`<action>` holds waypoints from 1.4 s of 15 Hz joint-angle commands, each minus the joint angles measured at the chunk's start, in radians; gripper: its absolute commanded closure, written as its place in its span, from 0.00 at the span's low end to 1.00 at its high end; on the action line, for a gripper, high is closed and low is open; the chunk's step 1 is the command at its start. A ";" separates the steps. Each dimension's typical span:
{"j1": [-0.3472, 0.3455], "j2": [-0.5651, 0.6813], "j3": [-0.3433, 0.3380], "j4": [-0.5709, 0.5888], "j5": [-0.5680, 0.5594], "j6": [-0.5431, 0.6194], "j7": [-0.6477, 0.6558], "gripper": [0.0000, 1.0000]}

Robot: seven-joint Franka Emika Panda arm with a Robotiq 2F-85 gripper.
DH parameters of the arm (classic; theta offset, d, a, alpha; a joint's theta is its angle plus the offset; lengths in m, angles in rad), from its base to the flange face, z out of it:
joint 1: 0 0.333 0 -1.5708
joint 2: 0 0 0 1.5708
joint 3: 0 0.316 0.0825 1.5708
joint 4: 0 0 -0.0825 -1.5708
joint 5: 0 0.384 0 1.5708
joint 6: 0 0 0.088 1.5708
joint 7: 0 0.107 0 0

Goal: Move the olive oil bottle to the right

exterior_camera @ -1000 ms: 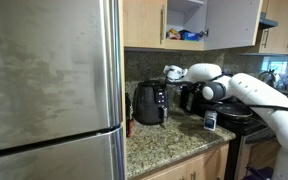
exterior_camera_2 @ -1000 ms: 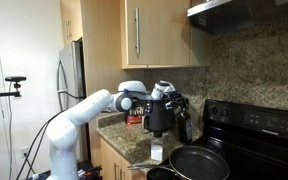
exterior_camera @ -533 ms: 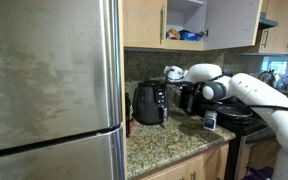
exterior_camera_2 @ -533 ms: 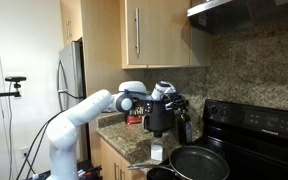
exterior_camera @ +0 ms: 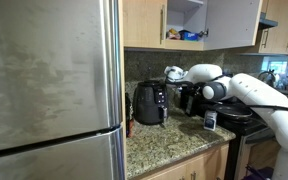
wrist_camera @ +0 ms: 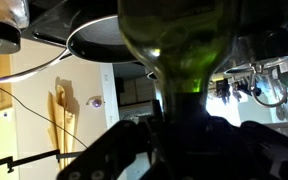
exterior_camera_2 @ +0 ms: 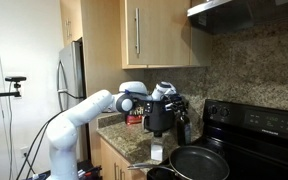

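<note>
The olive oil bottle [exterior_camera_2: 184,126], slim and dark with a bluish label, stands on the granite counter just beside the black appliance [exterior_camera_2: 158,115]. My gripper [exterior_camera_2: 175,102] is at its top. In the wrist view the green glass bottle [wrist_camera: 174,40] fills the middle. Its neck runs between my dark fingers [wrist_camera: 124,150], and my gripper [wrist_camera: 181,125] is shut on it. In an exterior view my gripper [exterior_camera: 190,98] sits beside the appliance [exterior_camera: 150,103] and hides only the top of the bottle.
A small white-and-blue container [exterior_camera: 210,120] stands near the counter's front edge; it also shows in an exterior view [exterior_camera_2: 156,153]. A black frying pan [exterior_camera_2: 199,160] lies on the black stove [exterior_camera_2: 259,130]. A steel fridge [exterior_camera: 49,90] borders the counter. Cabinets hang above.
</note>
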 commanded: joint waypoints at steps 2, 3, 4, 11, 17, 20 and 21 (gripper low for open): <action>0.018 0.043 -0.011 0.033 -0.013 -0.014 -0.001 0.91; 0.017 0.035 -0.004 0.031 -0.007 -0.002 -0.006 0.41; 0.018 0.025 0.002 0.030 -0.002 0.011 0.009 0.39; -0.005 -0.049 0.085 0.024 0.057 0.148 0.053 0.00; -0.031 -0.103 0.184 -0.001 0.112 0.302 0.068 0.00; -0.013 -0.073 0.172 0.038 0.091 0.270 0.065 0.00; -0.011 -0.072 0.171 0.038 0.090 0.270 0.067 0.00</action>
